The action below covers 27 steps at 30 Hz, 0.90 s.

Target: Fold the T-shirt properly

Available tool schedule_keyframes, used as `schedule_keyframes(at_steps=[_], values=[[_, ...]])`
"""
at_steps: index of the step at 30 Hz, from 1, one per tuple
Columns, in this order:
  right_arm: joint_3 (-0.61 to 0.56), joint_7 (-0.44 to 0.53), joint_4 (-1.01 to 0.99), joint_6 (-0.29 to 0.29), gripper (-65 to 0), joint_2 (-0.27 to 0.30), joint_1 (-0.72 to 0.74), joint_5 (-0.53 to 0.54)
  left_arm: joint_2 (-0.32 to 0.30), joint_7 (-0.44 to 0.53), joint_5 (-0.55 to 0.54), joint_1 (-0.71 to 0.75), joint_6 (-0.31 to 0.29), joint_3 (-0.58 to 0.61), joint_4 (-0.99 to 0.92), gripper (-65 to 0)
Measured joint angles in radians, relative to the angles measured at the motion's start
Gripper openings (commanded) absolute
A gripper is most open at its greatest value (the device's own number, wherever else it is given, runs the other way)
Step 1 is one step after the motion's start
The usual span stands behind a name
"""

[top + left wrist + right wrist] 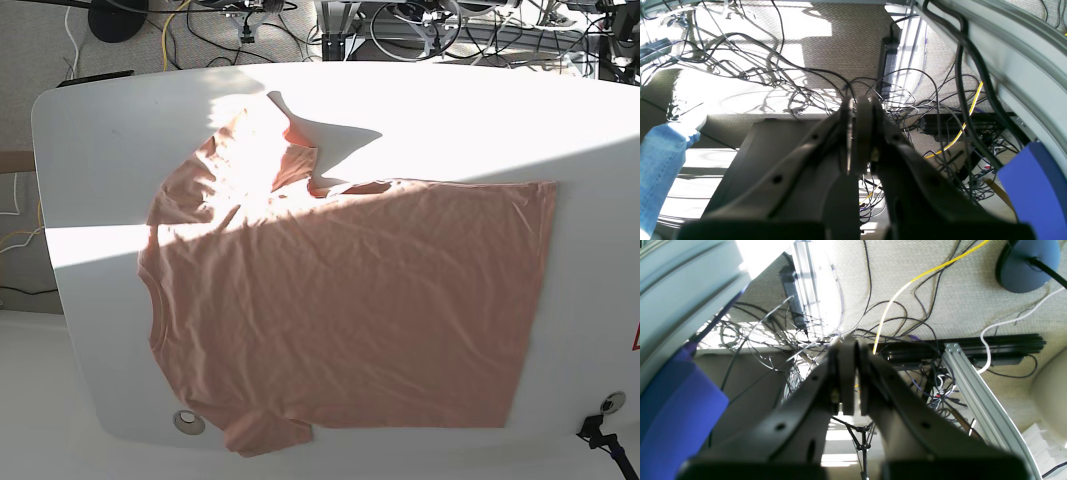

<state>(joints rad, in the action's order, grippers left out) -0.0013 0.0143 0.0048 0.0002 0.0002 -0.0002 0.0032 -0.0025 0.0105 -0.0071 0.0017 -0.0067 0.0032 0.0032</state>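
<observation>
- Across the white desk (90, 130) you see the T-shirt (340, 310) spread flat and wrinkled, covering most of the top, collar toward the desk's left edge and hem toward its right edge.
- At the desk's far edge, one sleeve (295, 160) is bunched and turned over; the other sleeve (265, 432) reaches the near edge.
- Your left gripper (858, 133) has its jaws pressed together with nothing between them, pointing at the cabled floor (826, 50) off the desk.
- Your right gripper (850, 376) is likewise closed on nothing, over cables (900, 323) and a yellow cord (907, 286).
- Both grippers show at the top edge of the base view.
</observation>
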Motion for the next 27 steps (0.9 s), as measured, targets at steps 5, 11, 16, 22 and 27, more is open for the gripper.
schedule_keyframes(at_steps=[5,11,16,22,27], values=[[-0.007,0.003,-0.002,0.003,-64.7,-0.003,-0.004,-0.006,0.006,-0.004,0.004,0.001,0.003,0.006,-0.002,-64.6],[-0.006,0.002,0.026,0.007,-64.5,-0.003,-0.018,-0.003,0.011,-0.011,0.003,0.023,0.003,0.003,0.082,-65.0],[-0.006,0.0,0.024,0.007,-64.7,-0.003,-0.017,-0.004,0.01,-0.039,0.003,0.051,-0.001,0.006,0.219,-65.0],[-0.007,0.007,0.05,0.011,-64.5,-0.003,-0.034,0.001,0.007,-0.067,-0.002,0.095,0.0,0.008,0.325,-65.0],[-0.007,-0.018,0.17,0.045,-64.6,0.002,-0.102,0.0,0.002,-0.082,-0.004,0.158,0.002,0.008,0.496,-65.0]])
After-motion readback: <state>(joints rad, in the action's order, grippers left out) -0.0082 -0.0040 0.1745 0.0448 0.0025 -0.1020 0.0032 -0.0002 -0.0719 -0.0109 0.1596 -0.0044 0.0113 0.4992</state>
